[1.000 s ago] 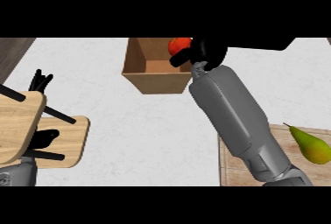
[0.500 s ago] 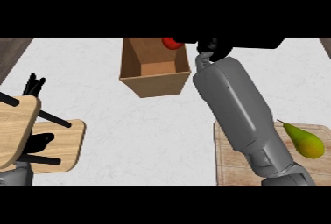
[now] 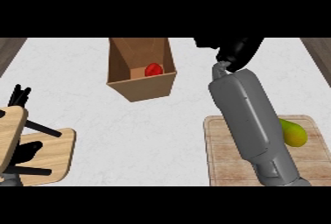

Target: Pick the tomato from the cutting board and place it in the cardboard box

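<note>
The red tomato (image 3: 154, 69) lies inside the open cardboard box (image 3: 143, 87) at the back middle of the counter, against its far wall. My right hand (image 3: 234, 49) hovers to the right of the box, apart from it, open with nothing in its fingers. Its grey forearm (image 3: 249, 118) reaches up across the wooden cutting board (image 3: 220, 151) at the lower right. My left hand (image 3: 19, 94) rests at the left edge, fingers up and open.
A yellow-green pear (image 3: 295, 133) lies on the cutting board, partly hidden by my right forearm. Tan wooden panels with black bars (image 3: 48, 153) sit at the lower left by my left hand. White counter stretches between the box and the board.
The tomato has left my right hand and now lies inside the box. My right hand has opened and drawn off to the right of the box.
</note>
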`<move>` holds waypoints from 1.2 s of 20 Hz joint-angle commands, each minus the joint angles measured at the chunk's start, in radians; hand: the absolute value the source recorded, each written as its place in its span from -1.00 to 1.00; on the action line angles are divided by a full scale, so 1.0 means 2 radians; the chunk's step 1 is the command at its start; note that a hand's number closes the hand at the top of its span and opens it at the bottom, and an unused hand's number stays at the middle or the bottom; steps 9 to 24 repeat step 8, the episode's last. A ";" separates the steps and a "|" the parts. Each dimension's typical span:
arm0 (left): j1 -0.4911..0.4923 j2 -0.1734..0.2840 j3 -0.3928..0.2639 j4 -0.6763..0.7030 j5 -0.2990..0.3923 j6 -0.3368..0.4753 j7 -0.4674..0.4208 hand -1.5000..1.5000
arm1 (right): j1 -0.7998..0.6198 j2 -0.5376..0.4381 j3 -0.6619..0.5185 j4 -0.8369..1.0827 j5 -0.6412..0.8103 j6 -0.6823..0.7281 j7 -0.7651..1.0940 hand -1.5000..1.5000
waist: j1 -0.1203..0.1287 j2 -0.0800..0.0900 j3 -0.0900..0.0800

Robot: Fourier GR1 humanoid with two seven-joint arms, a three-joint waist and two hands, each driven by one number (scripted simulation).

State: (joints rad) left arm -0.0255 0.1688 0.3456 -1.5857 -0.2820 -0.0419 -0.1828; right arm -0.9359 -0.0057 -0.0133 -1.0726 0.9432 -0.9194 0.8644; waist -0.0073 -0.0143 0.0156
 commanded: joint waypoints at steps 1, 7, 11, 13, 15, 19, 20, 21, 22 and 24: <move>0.030 -0.031 -0.033 0.045 -0.009 -0.024 0.065 0.00 | 0.056 -0.004 -0.009 -0.064 -0.007 -0.033 0.001 -1.00 | -0.028 0.001 -0.007; 0.042 -0.038 -0.029 0.036 -0.005 -0.023 0.061 0.00 | 0.149 -0.019 0.019 -0.179 -0.049 0.011 -0.028 -1.00 | -0.039 0.001 -0.006; 0.037 -0.028 -0.024 0.031 -0.005 -0.027 0.079 0.00 | 0.165 -0.012 0.035 -0.192 -0.040 0.020 -0.027 -1.00 | -0.041 0.000 -0.007; 0.037 -0.028 -0.024 0.031 -0.005 -0.027 0.079 0.00 | 0.165 -0.012 0.035 -0.192 -0.040 0.020 -0.027 -1.00 | -0.041 0.000 -0.007; 0.037 -0.028 -0.024 0.031 -0.005 -0.027 0.079 0.00 | 0.165 -0.012 0.035 -0.192 -0.040 0.020 -0.027 -1.00 | -0.041 0.000 -0.007; 0.037 -0.028 -0.024 0.031 -0.005 -0.027 0.079 0.00 | 0.165 -0.012 0.035 -0.192 -0.040 0.020 -0.027 -1.00 | -0.041 0.000 -0.007; 0.037 -0.028 -0.024 0.031 -0.005 -0.027 0.079 0.00 | 0.165 -0.012 0.035 -0.192 -0.040 0.020 -0.027 -1.00 | -0.041 0.000 -0.007; 0.037 -0.028 -0.024 0.031 -0.005 -0.027 0.079 0.00 | 0.165 -0.012 0.035 -0.192 -0.040 0.020 -0.027 -1.00 | -0.041 0.000 -0.007; 0.037 -0.028 -0.024 0.031 -0.005 -0.027 0.079 0.00 | 0.165 -0.012 0.035 -0.192 -0.040 0.020 -0.027 -1.00 | -0.041 0.000 -0.007; 0.037 -0.028 -0.024 0.031 -0.005 -0.027 0.079 0.00 | 0.165 -0.012 0.035 -0.192 -0.040 0.020 -0.027 -1.00 | -0.041 0.000 -0.007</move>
